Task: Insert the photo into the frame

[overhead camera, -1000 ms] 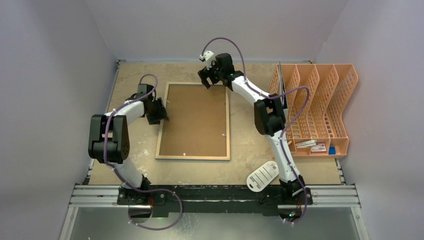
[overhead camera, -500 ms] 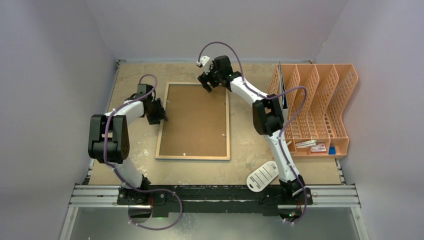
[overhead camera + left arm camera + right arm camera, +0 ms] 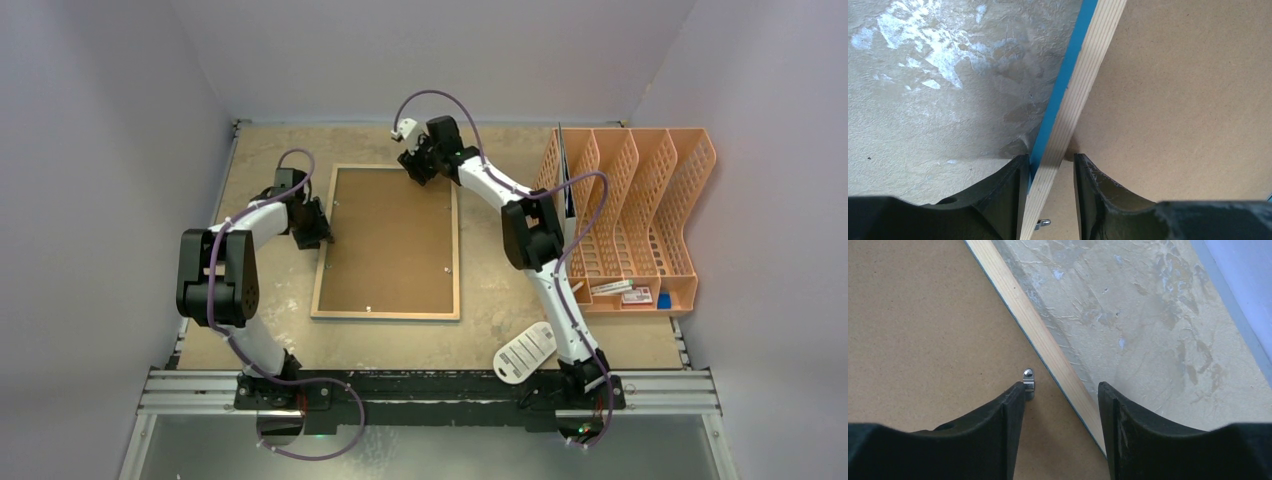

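The frame (image 3: 318,262) lies face down on the table, light wood up, with the brown backing board (image 3: 390,240) inside it. My left gripper (image 3: 325,228) is closing on the frame's left rail (image 3: 1083,85), which shows its blue edge, and the fingers (image 3: 1050,165) straddle it. My right gripper (image 3: 415,172) is open at the frame's far right corner. Its fingers (image 3: 1060,390) straddle the wooden rail (image 3: 1018,310), and one fingertip touches a small metal tab (image 3: 1028,375) on the board (image 3: 923,315). The photo is not in view.
An orange slotted file organizer (image 3: 640,220) stands at the right, with a dark sheet (image 3: 562,165) upright in its left slot. A white tag (image 3: 524,350) hangs by the right arm's base. More metal tabs (image 3: 444,269) sit on the board's edges.
My right gripper has shifted and come down over the frame's far right corner. The left arm and the frame have not moved.
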### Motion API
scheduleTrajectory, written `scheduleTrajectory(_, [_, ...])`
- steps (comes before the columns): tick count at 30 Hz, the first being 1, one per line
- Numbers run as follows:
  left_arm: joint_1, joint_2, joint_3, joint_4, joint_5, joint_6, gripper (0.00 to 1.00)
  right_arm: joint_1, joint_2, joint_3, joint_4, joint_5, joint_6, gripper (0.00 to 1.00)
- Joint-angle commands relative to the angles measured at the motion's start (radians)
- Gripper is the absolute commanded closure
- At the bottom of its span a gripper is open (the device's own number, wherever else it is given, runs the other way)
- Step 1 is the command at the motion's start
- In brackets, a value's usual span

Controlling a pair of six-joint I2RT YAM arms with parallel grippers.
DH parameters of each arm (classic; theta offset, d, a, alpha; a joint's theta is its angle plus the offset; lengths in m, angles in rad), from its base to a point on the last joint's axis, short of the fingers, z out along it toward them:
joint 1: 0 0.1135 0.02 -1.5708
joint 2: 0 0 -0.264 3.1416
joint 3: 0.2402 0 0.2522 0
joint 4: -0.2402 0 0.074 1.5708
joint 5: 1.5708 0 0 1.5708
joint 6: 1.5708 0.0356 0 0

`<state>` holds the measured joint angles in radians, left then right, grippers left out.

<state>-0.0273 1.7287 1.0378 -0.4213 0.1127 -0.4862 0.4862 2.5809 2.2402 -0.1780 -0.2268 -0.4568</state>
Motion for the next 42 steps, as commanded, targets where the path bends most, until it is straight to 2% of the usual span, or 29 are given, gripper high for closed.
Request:
scheduleTrajectory(1, [0.004, -0.001, 0.019, -0.001, -0.004, 0.005, 0.61, 0.002, 0.021, -0.003, -0.002, 0.025, -0.038, 0.45])
scheduleTrajectory(12, [0.004, 0.001, 0.019, -0.002, -0.004, 0.004, 0.62, 0.002, 0.028, -0.013, 0.013, 0.051, -0.046, 0.7])
scheduleTrajectory(16, [0.003, 0.001, 0.018, -0.003, -0.004, 0.003, 0.62, 0.002, 0.036, -0.017, 0.03, 0.061, -0.028, 0.83])
scheduleTrajectory(18, [0.004, 0.002, 0.018, -0.002, -0.003, 0.003, 0.62, 0.002, 0.038, -0.023, 0.043, 0.065, -0.01, 0.85])
scheduleTrajectory(25, [0.005, -0.006, 0.025, -0.001, -0.001, 0.003, 0.62, 0.0, -0.019, -0.056, 0.076, 0.078, 0.065, 0.72])
scheduleTrajectory(28, [0.004, -0.011, 0.047, 0.005, 0.002, 0.002, 0.61, -0.004, -0.068, -0.044, 0.096, 0.099, 0.181, 0.66])
scheduleTrajectory(32, [0.006, -0.016, 0.123, 0.014, -0.006, 0.005, 0.54, -0.008, -0.176, -0.088, 0.167, 0.152, 0.422, 0.52])
scheduleTrajectory(36, [0.006, 0.0, 0.224, 0.044, -0.018, 0.011, 0.43, -0.014, -0.295, -0.231, 0.233, 0.203, 0.726, 0.45])
scheduleTrajectory(39, [0.006, 0.065, 0.337, 0.094, 0.064, 0.043, 0.38, -0.013, -0.365, -0.361, 0.276, 0.159, 0.951, 0.43])
scheduleTrajectory(42, [0.004, 0.157, 0.439, 0.176, 0.199, 0.105, 0.38, -0.014, -0.408, -0.486, 0.323, 0.101, 1.17, 0.43])
